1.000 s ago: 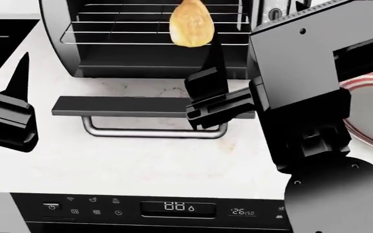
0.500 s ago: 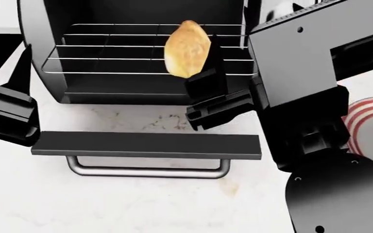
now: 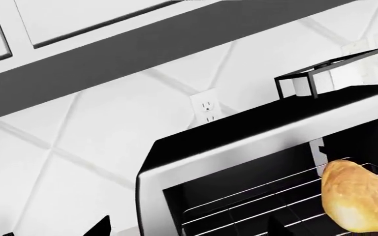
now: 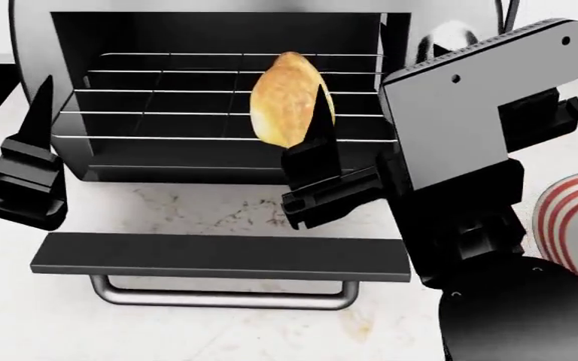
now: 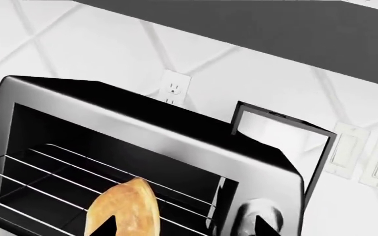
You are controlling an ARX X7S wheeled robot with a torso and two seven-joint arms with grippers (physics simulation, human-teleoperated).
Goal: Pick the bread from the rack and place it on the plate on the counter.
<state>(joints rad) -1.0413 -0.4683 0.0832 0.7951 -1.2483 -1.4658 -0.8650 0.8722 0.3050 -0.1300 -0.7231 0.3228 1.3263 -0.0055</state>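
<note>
The bread [image 4: 287,96] lies on the rack [image 4: 168,94] inside the open toaster oven, toward its right side; it also shows in the right wrist view [image 5: 126,206] and the left wrist view [image 3: 358,195]. My right gripper [image 5: 185,228] is open and empty in front of the oven mouth. One finger [image 4: 317,147] overlaps the bread's lower right edge, and I cannot tell if they touch. The other finger is hidden behind the arm. My left gripper [image 3: 190,228] is open and empty at the oven's left front corner; one finger [image 4: 34,113] shows. The plate [image 4: 570,218] sits on the counter [image 4: 199,207] at the right edge, partly behind my right arm.
The oven's black door [image 4: 219,257] lies folded down flat over the counter, its steel handle [image 4: 219,295] toward me. A black wire stand [image 5: 277,130] sits on or behind the oven top. Wall outlets and switches [image 5: 173,88] are behind.
The head view has tilted up, so the oven and door sit lower in frame. My right gripper's finger is still near the bread's edge at the rack.
</note>
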